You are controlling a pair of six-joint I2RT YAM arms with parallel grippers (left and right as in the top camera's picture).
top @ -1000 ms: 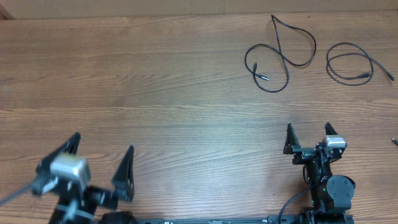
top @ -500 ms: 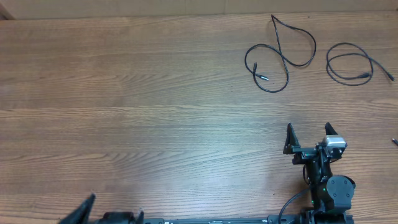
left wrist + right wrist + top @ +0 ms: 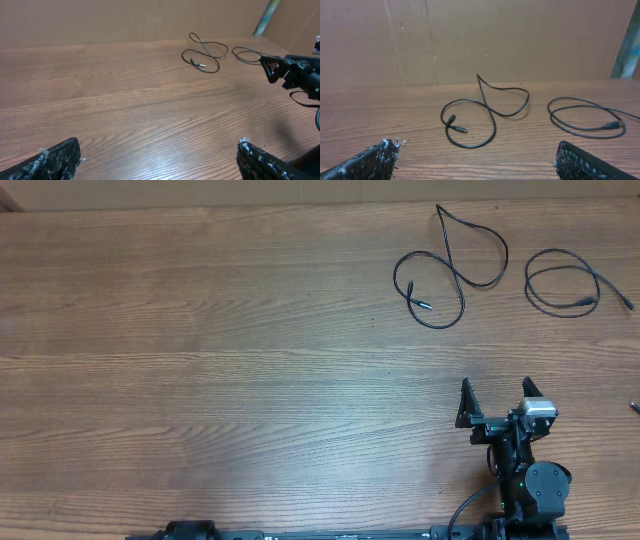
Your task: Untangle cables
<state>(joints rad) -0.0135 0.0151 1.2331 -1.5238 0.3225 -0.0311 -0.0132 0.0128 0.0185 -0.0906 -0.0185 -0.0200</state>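
Note:
Two thin black cables lie apart at the table's far right. One is a looped cable (image 3: 455,270) with a small plug (image 3: 425,304). The other is a coiled cable (image 3: 590,302) to its right. Both show in the left wrist view (image 3: 200,65) (image 3: 240,49) and in the right wrist view (image 3: 490,117) (image 3: 615,123). My right gripper (image 3: 497,402) (image 3: 475,147) is open and empty, near the front edge, well short of the cables. My left gripper (image 3: 159,145) is open and empty over bare wood and is out of the overhead view.
The wooden table (image 3: 250,330) has a brown cardboard wall behind it (image 3: 470,40). A small dark item (image 3: 635,406) lies at the right edge. My right arm (image 3: 295,72) shows in the left wrist view.
My left arm has drawn back toward the front edge and left the overhead view. The right arm and both cables have not moved.

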